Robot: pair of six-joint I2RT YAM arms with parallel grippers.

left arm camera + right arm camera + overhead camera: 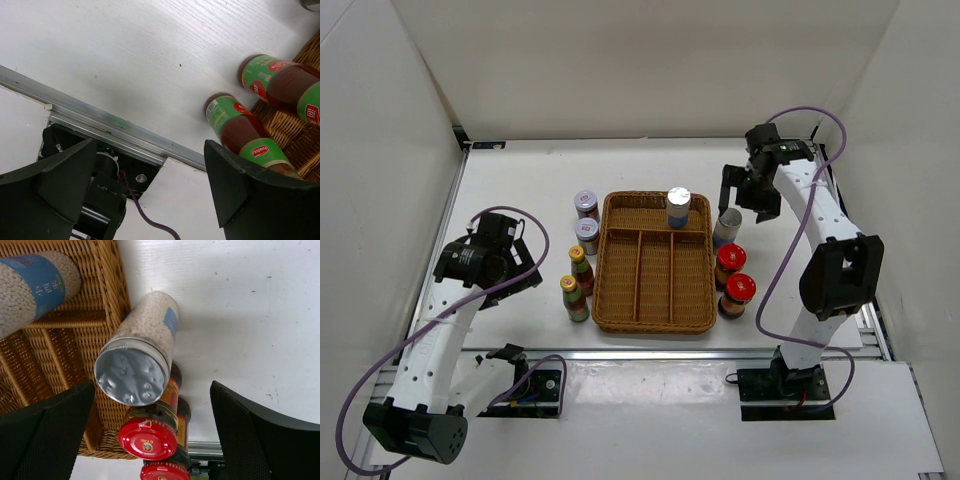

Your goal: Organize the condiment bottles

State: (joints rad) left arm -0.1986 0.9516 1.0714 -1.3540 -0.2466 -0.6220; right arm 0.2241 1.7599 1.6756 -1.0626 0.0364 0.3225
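Left gripper (150, 145): left wrist view; fingers spread wide, nothing between them, nothing held.
Yellow-capped bottles, count: two, the near yellow-capped bottle (240, 131) and the far yellow-capped bottle (280, 82).
Their place: on the white table (125, 60), just beside the wicker tray (300, 145); the near one's cap is hidden behind one finger, the far one's is out of the picture.
Their axis: bases on the table, long axes parallel, running toward the picture's lower right.
Right gripper (152, 390): right wrist view; fingers wide apart, gripping nothing, hanging above the outer silver-capped bottle (145, 335).
Silver-capped bottles, count: two; the inner silver-capped bottle (35, 285) stands inside the wicker tray, the outer one on the table just beside its rim.
Red-capped bottles, count: two, the far red-capped bottle (147, 437) and the near red-capped bottle (162, 472), one behind the other beside the wicker tray.
Their axis: upright, caps turned toward the camera.
Top view, totals: eight bottles, one wicker tray, two grippers.
Purple-lidded jars, count: two, the far purple-lidded jar (585, 204) and the near purple-lidded jar (587, 232).
Left of the wicker tray: both jars, then both yellow-capped bottles nearer the arms, in one line.
Right of the wicker tray: the outer silver-capped bottle, then both red-capped bottles, in one line.
Inside the wicker tray: the inner silver-capped bottle, in the cross compartment at the far end; three long lanes run alongside each other nearer the arms.
Axis overall: every bottle upright, cap up, long axis vertical.
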